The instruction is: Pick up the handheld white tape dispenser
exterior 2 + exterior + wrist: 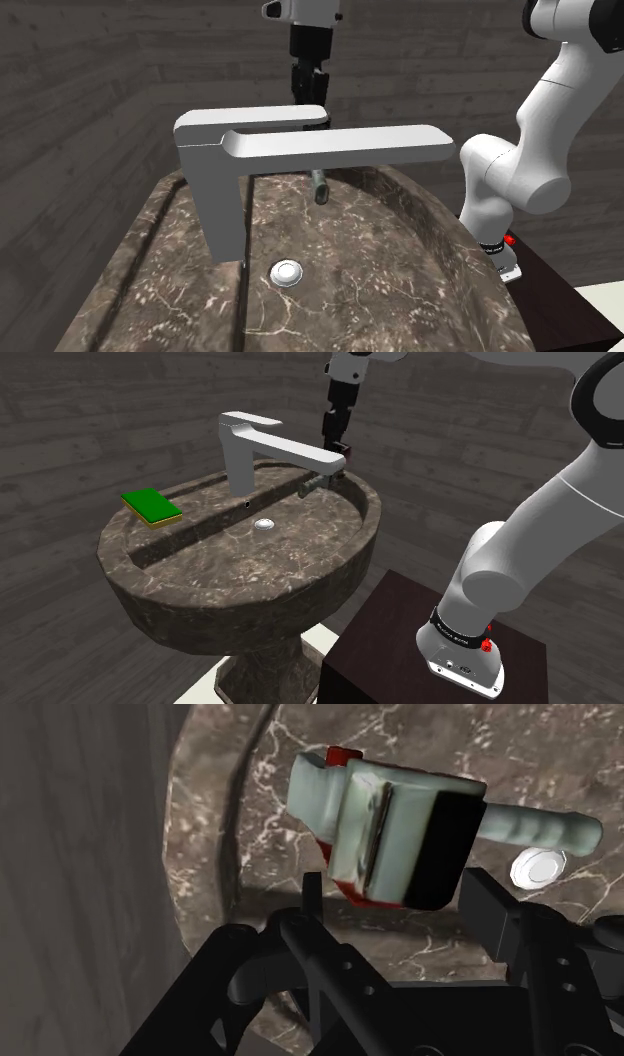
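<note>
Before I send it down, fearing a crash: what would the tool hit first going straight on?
Most likely the pale tape dispenser, lying ahead of the open tool on the marbled sink; depth is unclear.

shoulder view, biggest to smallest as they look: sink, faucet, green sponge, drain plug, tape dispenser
1. sink
2. faucet
3. green sponge
4. tape dispenser
5. drain plug
</note>
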Available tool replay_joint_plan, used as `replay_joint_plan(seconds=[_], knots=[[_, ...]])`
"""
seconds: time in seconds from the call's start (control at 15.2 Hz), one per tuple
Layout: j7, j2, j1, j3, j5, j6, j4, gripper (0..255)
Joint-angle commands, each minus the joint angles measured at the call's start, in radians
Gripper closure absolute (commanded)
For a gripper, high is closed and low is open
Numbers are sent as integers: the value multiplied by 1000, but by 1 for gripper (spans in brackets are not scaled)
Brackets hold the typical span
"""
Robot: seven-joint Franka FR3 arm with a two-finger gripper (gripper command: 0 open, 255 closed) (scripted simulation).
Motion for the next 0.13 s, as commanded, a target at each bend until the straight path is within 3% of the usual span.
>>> replay_joint_plan(seconds=[0.0,0.07], knots=[[-1,6,0,-1,0,-15,20,255],[-1,6,0,-1,1,-15,20,255]])
